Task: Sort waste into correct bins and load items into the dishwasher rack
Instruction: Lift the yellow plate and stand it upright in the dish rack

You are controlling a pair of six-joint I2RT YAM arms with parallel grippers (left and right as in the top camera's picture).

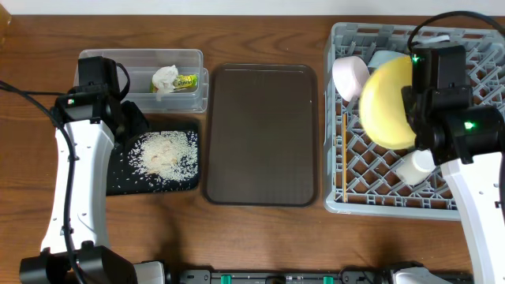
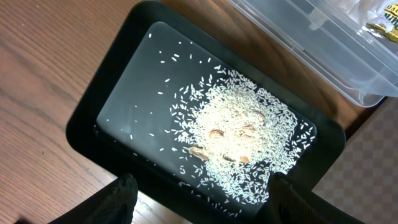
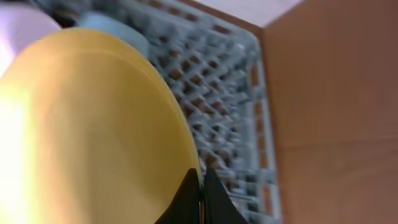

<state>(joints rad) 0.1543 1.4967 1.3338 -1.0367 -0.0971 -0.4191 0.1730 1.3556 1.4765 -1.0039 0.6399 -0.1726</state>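
Note:
My right gripper (image 3: 200,186) is shut on the rim of the round yellow plate (image 1: 387,101), holding it on edge over the grey dishwasher rack (image 1: 473,201); the plate (image 3: 87,124) fills the right wrist view. In the rack are the white-pinkish bowl (image 1: 349,76), the light blue bowl (image 1: 382,57), the white cup (image 1: 416,166) and the chopsticks (image 1: 344,162). My left gripper (image 2: 199,199) is open above the black tray (image 2: 87,124), which holds loose rice (image 2: 239,134). The clear box (image 1: 102,61) holds the white tissue (image 1: 164,77) and the green-yellow wrapper (image 1: 186,80).
A large dark brown serving tray (image 1: 261,134) lies between the black tray and the rack. The wooden table (image 1: 260,237) shows along the front. The clear box corner (image 2: 348,68) sits close to the black tray's far side.

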